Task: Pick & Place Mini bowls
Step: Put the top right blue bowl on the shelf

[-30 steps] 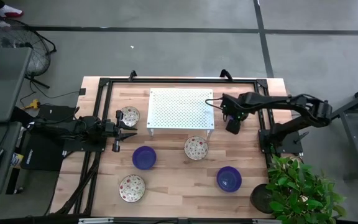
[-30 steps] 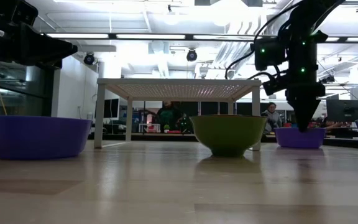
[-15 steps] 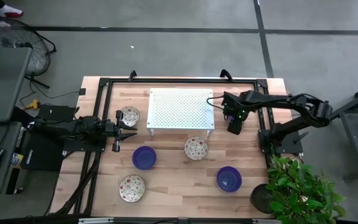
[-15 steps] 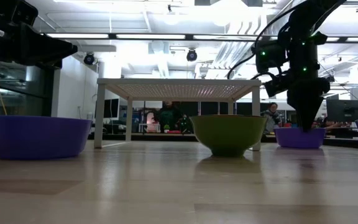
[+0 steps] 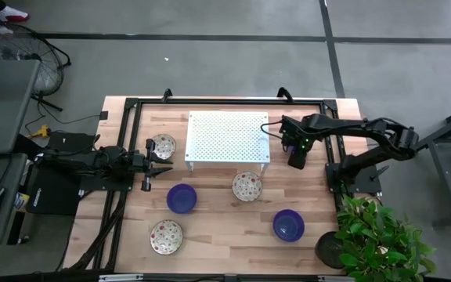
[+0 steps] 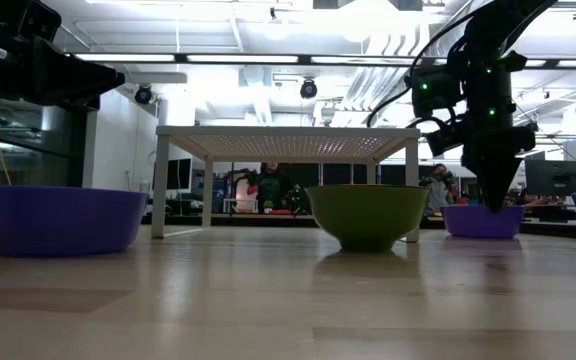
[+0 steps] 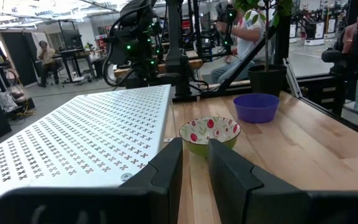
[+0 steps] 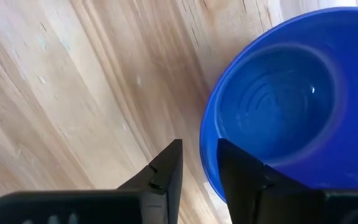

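My right gripper hangs pointing down over a blue mini bowl that stands on the table just right of the white rack. It is open, one finger inside the bowl and one outside its rim. The arm hides this bowl in the high view. Two more blue bowls and three speckled cream bowls stand on the table. My left gripper waits level at the left, its fingers a narrow gap apart and empty. My right gripper stands astride the blue bowl's rim, coming from above with its fingers pointing down. A strip of wood shows between the outer finger and the rim. Whether the inner finger touches the bowl I cannot tell. The bowl sits on the table.
The rack stands on legs at the table's far middle. A black frame runs around the table. A potted plant stands at the near right corner. People show in the room beyond the table.
My right gripper has closed partway where it hangs over the blue bowl by the rack. The bowl has stayed in place.
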`<state>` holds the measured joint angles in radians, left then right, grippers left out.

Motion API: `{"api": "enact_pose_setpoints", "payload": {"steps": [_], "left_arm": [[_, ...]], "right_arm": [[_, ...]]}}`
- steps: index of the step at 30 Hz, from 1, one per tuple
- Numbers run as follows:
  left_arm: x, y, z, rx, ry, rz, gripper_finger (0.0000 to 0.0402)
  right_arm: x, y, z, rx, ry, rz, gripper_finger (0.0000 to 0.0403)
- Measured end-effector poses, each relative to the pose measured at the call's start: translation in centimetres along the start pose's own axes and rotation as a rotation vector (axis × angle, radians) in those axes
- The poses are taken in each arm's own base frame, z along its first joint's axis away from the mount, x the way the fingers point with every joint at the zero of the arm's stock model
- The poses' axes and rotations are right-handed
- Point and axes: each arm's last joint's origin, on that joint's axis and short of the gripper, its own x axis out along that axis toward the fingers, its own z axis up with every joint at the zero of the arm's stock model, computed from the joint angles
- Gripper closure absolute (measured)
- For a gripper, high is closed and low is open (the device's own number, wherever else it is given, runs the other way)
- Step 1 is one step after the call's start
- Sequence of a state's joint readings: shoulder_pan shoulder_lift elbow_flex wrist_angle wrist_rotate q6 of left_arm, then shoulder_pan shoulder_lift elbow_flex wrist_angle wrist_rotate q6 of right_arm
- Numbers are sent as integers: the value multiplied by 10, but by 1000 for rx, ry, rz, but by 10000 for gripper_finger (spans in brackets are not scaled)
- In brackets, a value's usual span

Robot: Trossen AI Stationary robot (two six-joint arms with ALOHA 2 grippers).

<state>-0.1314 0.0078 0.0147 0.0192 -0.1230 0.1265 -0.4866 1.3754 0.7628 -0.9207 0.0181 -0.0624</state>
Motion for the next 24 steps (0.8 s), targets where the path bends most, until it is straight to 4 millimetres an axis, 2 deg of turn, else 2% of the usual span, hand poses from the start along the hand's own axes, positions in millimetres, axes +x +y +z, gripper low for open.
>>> {"api": "enact_pose_setpoints", "payload": {"steps": [18, 24], "left_arm": [[0, 0, 0, 0, 0, 0, 330], [0, 0, 0, 0, 0, 0, 330]], "right_arm": [[9, 2, 3, 79, -68, -1, 334], [9, 2, 2, 76, -66, -2, 359]]}}
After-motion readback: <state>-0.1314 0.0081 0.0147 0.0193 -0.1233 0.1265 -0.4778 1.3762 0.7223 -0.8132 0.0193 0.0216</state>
